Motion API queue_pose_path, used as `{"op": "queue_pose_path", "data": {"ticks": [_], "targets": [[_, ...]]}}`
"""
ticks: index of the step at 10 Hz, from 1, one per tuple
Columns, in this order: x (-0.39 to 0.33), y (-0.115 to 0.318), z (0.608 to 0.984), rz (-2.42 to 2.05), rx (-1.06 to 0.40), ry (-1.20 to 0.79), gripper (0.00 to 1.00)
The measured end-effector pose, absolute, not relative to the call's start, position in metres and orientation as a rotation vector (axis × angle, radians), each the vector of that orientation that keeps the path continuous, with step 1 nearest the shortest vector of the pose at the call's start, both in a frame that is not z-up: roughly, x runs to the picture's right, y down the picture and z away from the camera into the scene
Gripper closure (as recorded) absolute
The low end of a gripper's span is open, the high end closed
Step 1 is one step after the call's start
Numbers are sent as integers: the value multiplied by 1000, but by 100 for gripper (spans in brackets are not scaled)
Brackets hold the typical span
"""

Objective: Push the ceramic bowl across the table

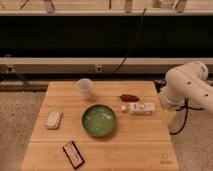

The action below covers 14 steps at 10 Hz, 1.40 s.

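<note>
**Arm waits at the table's edge, bowl near the middle**

The white robot arm (187, 87) bends in from the side of the table (125, 150), a square butcher-block top of pale plank strips with a small mark near one front corner. Its gripper (128, 107) sits well above the wood, pointing almost straight down; I cannot tell whether it is apart or together. The ceramic bowl (99, 120), glossy green and mottled inside, rests well to the left of the gripper, a little nearer the front edge and not touching it. A small red object (129, 97) lies just behind a white bottle, toward the wall. Farther that way stands a white translucent cup (84, 88). Beyond the bowl lies a pale packet (53, 119); a dark card (73, 153) sits at the front edge, well apart. The floor (15, 120) is speckled stone. Black cables (131, 45) hang before a dark recess.
</note>
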<state>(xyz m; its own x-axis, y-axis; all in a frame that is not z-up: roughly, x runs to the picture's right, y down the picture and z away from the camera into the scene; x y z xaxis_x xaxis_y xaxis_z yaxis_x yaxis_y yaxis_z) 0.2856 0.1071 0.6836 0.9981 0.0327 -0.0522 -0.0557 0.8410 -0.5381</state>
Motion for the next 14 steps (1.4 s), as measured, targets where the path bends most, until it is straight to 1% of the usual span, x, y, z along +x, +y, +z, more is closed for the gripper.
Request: {"op": "queue_pose_path", "data": {"ticks": [2, 5, 12, 14], "targets": [[276, 114, 688, 24, -571, 40, 20], [240, 122, 698, -22, -572, 27, 20], [206, 142, 728, -89, -574, 8, 20], [204, 146, 731, -96, -575, 8, 20]]}}
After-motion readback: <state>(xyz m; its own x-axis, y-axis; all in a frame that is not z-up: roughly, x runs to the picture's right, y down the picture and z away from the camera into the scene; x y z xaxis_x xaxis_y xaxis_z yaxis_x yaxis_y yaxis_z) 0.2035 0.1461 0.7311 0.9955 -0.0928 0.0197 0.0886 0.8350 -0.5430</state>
